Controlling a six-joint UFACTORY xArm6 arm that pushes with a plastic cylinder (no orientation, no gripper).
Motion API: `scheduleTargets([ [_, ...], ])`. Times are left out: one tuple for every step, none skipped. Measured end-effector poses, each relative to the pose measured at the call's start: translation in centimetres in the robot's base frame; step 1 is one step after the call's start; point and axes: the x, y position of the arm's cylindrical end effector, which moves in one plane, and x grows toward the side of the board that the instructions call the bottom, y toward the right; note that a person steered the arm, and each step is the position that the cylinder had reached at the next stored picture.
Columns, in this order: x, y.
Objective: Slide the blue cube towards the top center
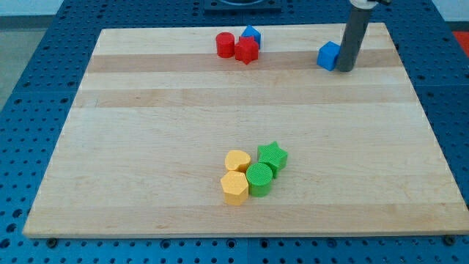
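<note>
While nothing is stirring at the view's bottom, four blocks are sitting bunched together there: a yellow hexagon (pixel 234 188), a yellow heart (pixel 237 160), a green cylinder (pixel 259 179) and a green star (pixel 272 155), all touching or nearly so. Farther up the board (pixel 146 147), near the top centre, a red cylinder (pixel 225 45), a red star (pixel 246 50) and a second blue block (pixel 251 35) are crowding one another. The blue cube (pixel 329 56) is lying toward the top right, and my tip (pixel 344 70) is pressing against its right side. There are no fingers here, only a bare rod. The cube is looking light, rigid and slippery, so I am judging a push through the middle of its right face best, lest it spin away.
</note>
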Motion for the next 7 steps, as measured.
scheduleTargets([
  [-1.5,0.0],
  [-2.1,0.0],
  [-2.1,-0.6],
  [-2.2,-1.5],
  [-2.9,-1.8],
  [-4.5,-1.8],
  [-4.9,-2.4],
])
